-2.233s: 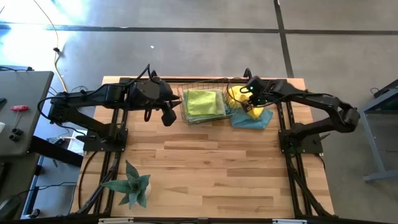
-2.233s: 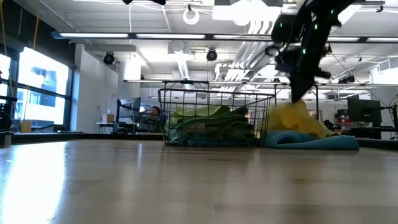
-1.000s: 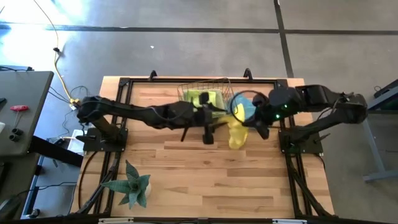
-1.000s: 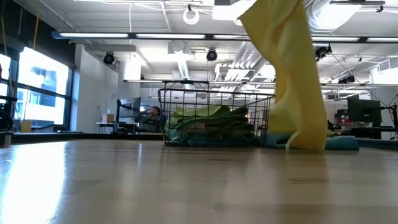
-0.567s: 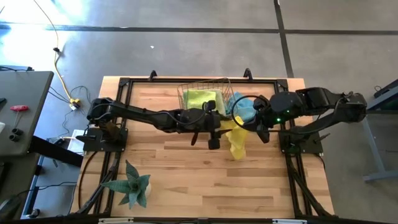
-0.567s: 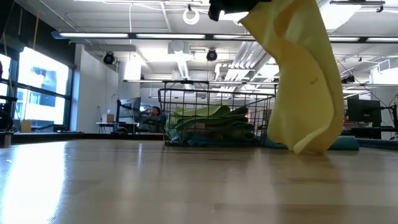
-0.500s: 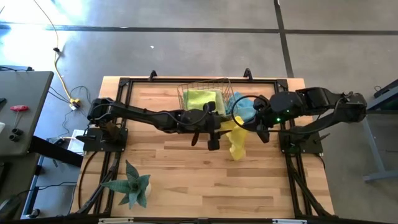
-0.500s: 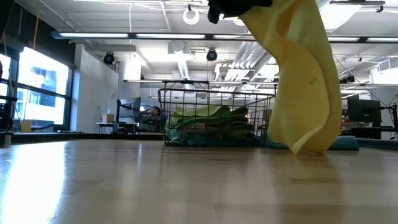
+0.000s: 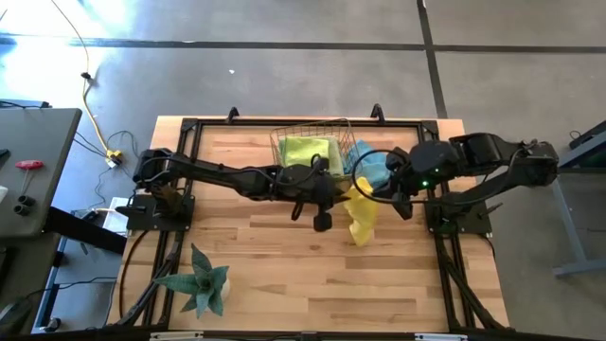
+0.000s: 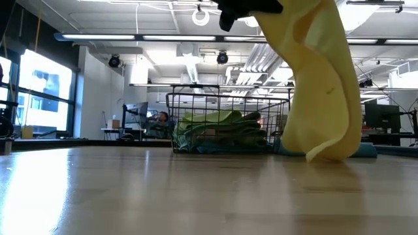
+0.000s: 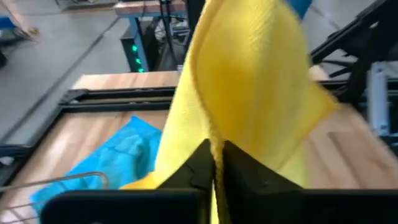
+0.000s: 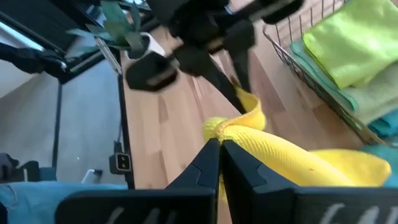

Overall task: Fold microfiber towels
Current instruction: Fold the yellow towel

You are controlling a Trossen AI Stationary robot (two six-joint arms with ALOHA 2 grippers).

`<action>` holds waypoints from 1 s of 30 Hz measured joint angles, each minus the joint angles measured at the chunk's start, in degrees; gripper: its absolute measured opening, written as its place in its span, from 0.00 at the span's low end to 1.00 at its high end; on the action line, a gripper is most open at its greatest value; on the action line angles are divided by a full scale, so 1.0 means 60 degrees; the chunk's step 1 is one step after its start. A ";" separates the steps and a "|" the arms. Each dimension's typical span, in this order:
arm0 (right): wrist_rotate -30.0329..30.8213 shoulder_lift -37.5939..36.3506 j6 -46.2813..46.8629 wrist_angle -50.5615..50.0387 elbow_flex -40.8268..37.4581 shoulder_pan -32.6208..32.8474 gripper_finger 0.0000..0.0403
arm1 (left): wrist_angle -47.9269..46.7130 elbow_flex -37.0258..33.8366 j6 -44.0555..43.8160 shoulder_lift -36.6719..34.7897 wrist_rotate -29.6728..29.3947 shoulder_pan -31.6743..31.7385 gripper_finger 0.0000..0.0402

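Note:
A yellow microfiber towel [image 9: 361, 220] hangs over the table's middle right, held up between both grippers. My left gripper [image 9: 345, 189] is shut on its upper part from the left, and my right gripper [image 9: 377, 193] is shut on it close by from the right. In the low view the towel [image 10: 320, 85] drapes down, its lower end [image 10: 326, 155] close above the tabletop. Lime green towels [image 9: 305, 152] lie stacked in the wire basket [image 9: 284, 161]. A light blue towel [image 9: 376, 167] lies on the table to the basket's right. My left gripper pinches a hemmed edge of the yellow towel [image 11: 215, 138] between its two fingers, coming nearly level from the table's left. The cloth rises and spreads beyond the fingers. My right gripper pinches a bunched fold at the towel's top [image 12: 219, 129], slanting down from the right. The towel hangs slack below.
The copper wire basket stands at the far middle of the table. A spiky green plant [image 9: 201, 279] sits at the near left corner. Bare wood [image 9: 312, 284] lies below and in front of the hanging towel. Black frame rails [image 9: 180, 189] run along both sides.
My left gripper has moved toward the table's right edge and a little down, up to the yellow towel beside my right gripper, and now has hold of its edge. The towel, lying in a heap on the blue towel before, now hangs down.

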 joint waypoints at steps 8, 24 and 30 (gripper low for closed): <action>0.0000 0.0007 0.0097 -0.0639 -0.0272 0.0000 0.00 | -0.0376 0.0009 -0.1670 -0.0243 0.0753 -0.0097 0.01; -0.0582 0.0007 -0.0068 0.3052 -0.5036 0.0004 0.00 | -0.3994 0.0004 -0.4936 -0.0287 0.0461 -0.1010 0.00; -0.0958 0.0011 0.0514 0.5875 -0.7048 0.0004 0.02 | -0.4405 0.0000 -0.5357 0.0536 0.0152 -0.1082 0.00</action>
